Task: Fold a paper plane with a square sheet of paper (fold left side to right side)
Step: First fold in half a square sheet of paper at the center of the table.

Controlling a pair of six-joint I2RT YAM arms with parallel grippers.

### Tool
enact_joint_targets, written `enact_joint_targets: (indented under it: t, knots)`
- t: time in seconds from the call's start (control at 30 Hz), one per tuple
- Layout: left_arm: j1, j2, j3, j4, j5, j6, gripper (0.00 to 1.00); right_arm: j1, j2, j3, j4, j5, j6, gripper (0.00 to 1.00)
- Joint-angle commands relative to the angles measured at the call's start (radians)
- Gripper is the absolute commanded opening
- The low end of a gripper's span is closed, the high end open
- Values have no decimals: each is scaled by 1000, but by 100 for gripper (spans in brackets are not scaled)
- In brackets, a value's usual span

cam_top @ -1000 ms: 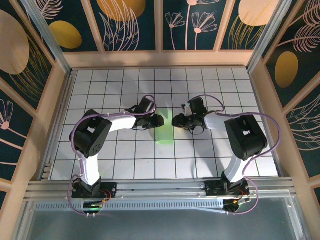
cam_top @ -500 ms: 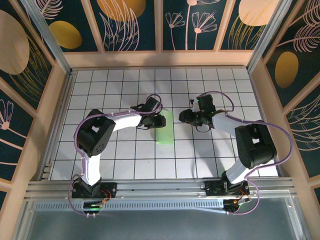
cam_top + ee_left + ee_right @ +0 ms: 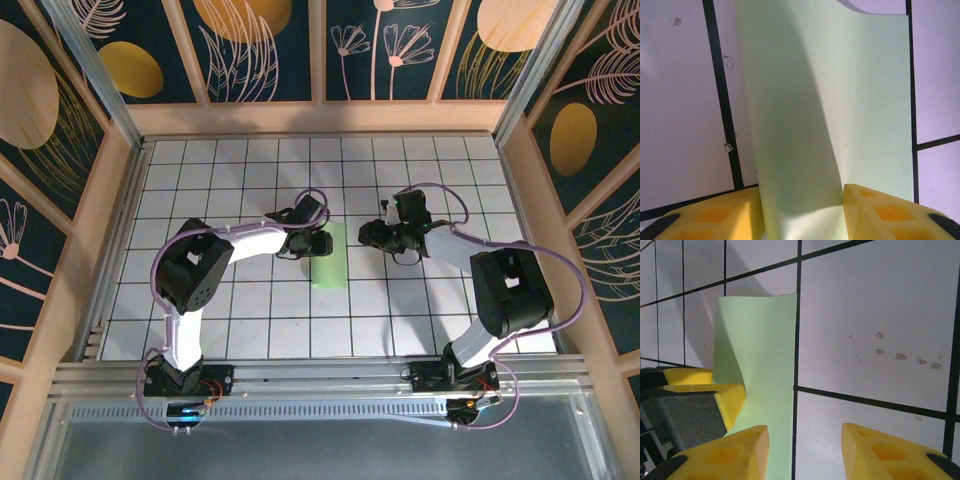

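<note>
The sheet of paper [image 3: 332, 265] lies mid-table as a pale green strip, its left side curled over to the right. My left gripper [image 3: 318, 241] sits at the strip's left edge. In the left wrist view the raised curl [image 3: 790, 125] runs up between the yellow fingers [image 3: 880, 212], and the gripper [image 3: 801, 200] stands open around it. My right gripper [image 3: 366, 236] hovers just right of the paper, apart from it. It is open [image 3: 805, 440] over bare tile, with the paper [image 3: 770, 340] and the left fingers [image 3: 730, 400] at its left.
The white grid-tiled table [image 3: 450, 300] is boxed in by wooden walls [image 3: 115, 220] on the left, right and far sides. An aluminium rail [image 3: 320, 375] runs along the near edge by the arm bases.
My right gripper has drawn back to the right, off the paper. My left gripper has stayed at the paper's left edge. The paper strip looks about as wide as before.
</note>
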Motion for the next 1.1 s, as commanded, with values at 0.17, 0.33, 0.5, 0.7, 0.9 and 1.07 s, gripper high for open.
enact_joint_targets:
  t: [0.17,0.33,0.5,0.7,0.9,1.07]
  knots:
    - [14,113,-52,-59,-94,12,45,-7,-23,-18,-5,4,-19,43]
    - [13,103,-58,-59,-107,14,44,-7,-20,-20,-4,1,-19,43]
    - [13,94,-64,-61,-119,16,43,-7,-18,-20,-3,0,-18,43]
    - [13,82,-71,-62,-139,15,41,-7,-16,-20,-1,-3,-17,43]
    - [13,72,-74,-64,-151,18,40,-7,-13,-19,-1,-5,-17,43]
    - [14,77,-69,-61,-143,17,41,-7,-9,-19,4,-13,-16,43]
